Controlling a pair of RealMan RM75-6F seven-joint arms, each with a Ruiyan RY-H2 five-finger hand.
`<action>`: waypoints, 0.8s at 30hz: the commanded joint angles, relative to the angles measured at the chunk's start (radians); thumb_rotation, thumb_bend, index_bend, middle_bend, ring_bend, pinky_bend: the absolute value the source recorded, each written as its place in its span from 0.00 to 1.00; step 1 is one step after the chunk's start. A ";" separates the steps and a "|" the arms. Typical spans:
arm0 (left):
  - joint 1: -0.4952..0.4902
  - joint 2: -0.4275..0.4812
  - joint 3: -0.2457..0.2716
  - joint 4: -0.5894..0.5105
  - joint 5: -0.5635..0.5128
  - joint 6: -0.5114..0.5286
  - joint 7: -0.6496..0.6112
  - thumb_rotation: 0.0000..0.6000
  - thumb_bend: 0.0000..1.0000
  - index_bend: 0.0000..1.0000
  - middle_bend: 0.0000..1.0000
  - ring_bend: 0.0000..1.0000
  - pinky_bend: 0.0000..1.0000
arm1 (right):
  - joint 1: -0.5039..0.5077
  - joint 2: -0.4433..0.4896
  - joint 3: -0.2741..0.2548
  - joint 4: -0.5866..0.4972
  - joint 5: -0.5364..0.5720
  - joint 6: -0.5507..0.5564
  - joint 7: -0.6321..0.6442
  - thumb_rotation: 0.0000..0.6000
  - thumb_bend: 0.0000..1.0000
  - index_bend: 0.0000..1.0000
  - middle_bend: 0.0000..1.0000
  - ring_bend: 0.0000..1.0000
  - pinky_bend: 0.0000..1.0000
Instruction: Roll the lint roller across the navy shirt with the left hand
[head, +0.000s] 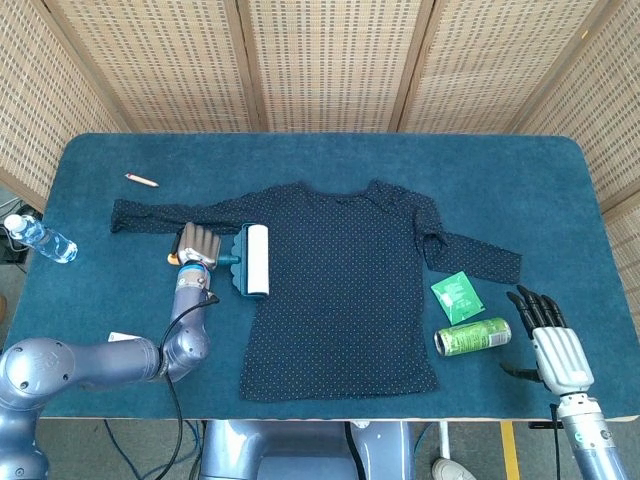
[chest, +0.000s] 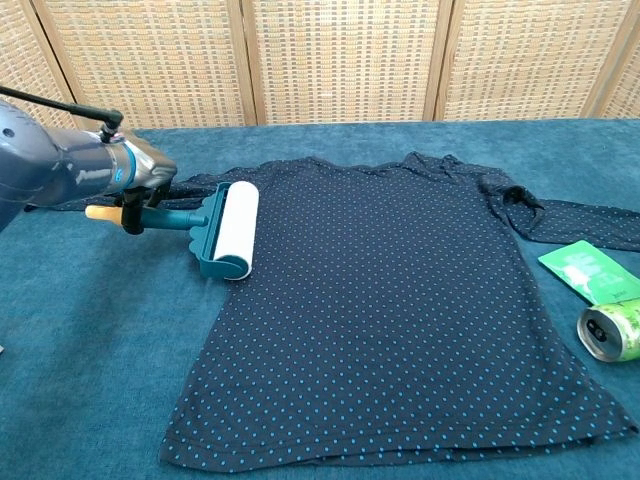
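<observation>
The navy dotted shirt (head: 350, 280) (chest: 400, 300) lies flat in the middle of the blue table. A lint roller (head: 252, 260) (chest: 228, 230) with a white roll and teal frame sits at the shirt's left edge, partly off the fabric. My left hand (head: 197, 243) (chest: 135, 180) grips its teal handle, whose orange end sticks out to the left. Fingers apart and holding nothing, my right hand (head: 552, 335) hovers at the table's front right corner, shown only in the head view.
A green can (head: 472, 336) (chest: 612, 330) lies on its side right of the shirt, with a green packet (head: 457, 295) (chest: 590, 270) just behind it. A pencil (head: 141, 179) and a water bottle (head: 40, 238) lie at the far left.
</observation>
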 joint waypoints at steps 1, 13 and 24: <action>0.005 0.007 0.001 -0.002 0.002 -0.002 -0.003 1.00 0.50 0.85 0.83 0.72 0.65 | 0.000 0.000 0.000 -0.002 -0.001 0.001 -0.001 1.00 0.02 0.00 0.00 0.00 0.00; -0.071 -0.085 -0.057 0.030 -0.017 0.019 0.053 1.00 0.50 0.85 0.83 0.72 0.65 | 0.002 0.006 0.003 0.003 0.009 -0.007 0.018 1.00 0.02 0.00 0.00 0.00 0.00; -0.189 -0.223 -0.169 0.118 -0.075 0.087 0.163 1.00 0.50 0.85 0.83 0.72 0.65 | 0.005 0.010 0.008 0.018 0.025 -0.021 0.042 1.00 0.02 0.00 0.00 0.00 0.00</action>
